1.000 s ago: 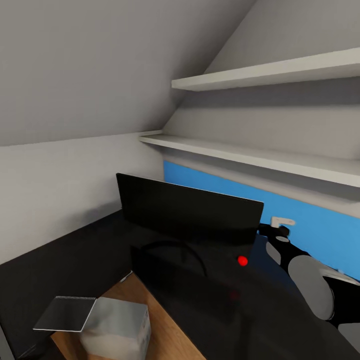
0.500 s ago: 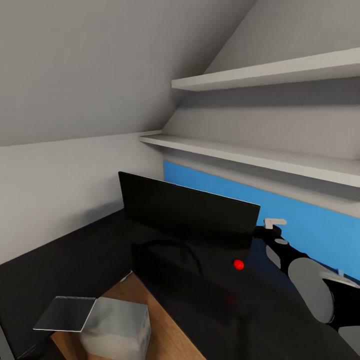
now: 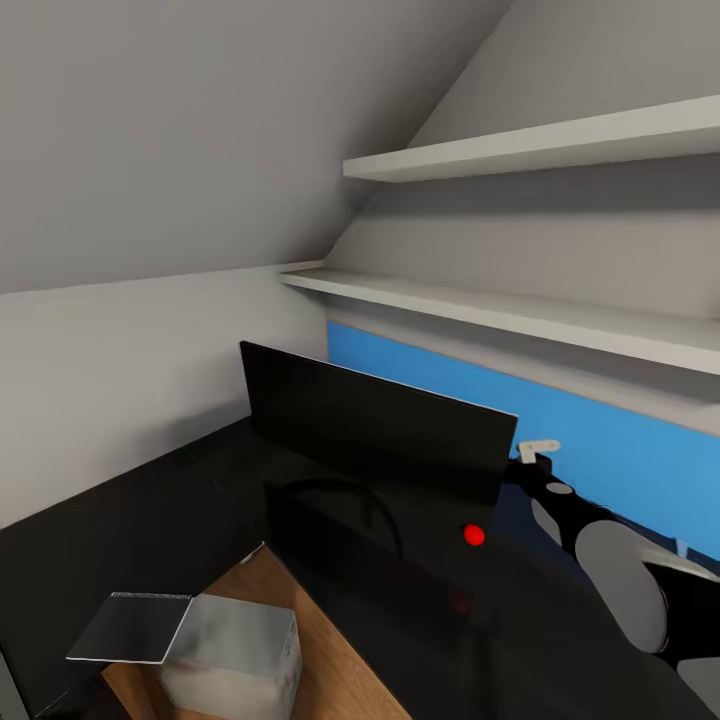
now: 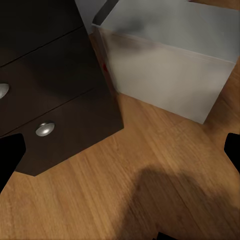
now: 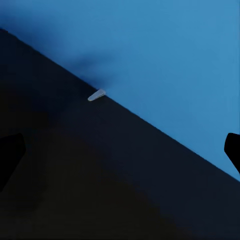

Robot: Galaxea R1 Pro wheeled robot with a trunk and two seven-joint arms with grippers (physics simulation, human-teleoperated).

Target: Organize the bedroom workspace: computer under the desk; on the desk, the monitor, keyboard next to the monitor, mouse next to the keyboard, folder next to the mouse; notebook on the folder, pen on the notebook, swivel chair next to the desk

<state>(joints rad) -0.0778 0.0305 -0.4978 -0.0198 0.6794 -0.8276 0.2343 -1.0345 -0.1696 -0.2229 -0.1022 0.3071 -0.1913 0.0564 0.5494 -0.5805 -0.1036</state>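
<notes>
Since 1 s ago: the monitor (image 3: 375,425) has turned slightly on the desk (image 3: 150,520), right edge now further left; right arm has moved with it, and the red dot (image 3: 474,535) sits a bit lower-left. Camera approx. unchanged.

Monitor: upright on the black desk top, in front of the blue back panel (image 3: 610,455), screen dark, reflection visible on the glossy surface.

Right gripper (image 3: 535,452): at the monitor's right edge, touching or just beside it; can't tell which. In the right wrist view both fingertips sit at opposite frame edges, i.e. spread wide, w/ nothing between them. A small pale stub (image 5: 96,95) shows at the desk/panel junction.

Left gripper: fingertips (image 4: 10,155) wide apart, nothing held, above the wood floor (image 4: 100,200).

Computer (image 4: 170,60): light-grey box on the floor, just beside the drawer unit (image 4: 50,90) w/ round silver knobs (image 4: 45,129). In the head view it stands by the desk's inner corner, a flat grey panel (image 3: 130,627) at its upper edge.

Two white shelves (image 3: 530,145) above.
</notes>
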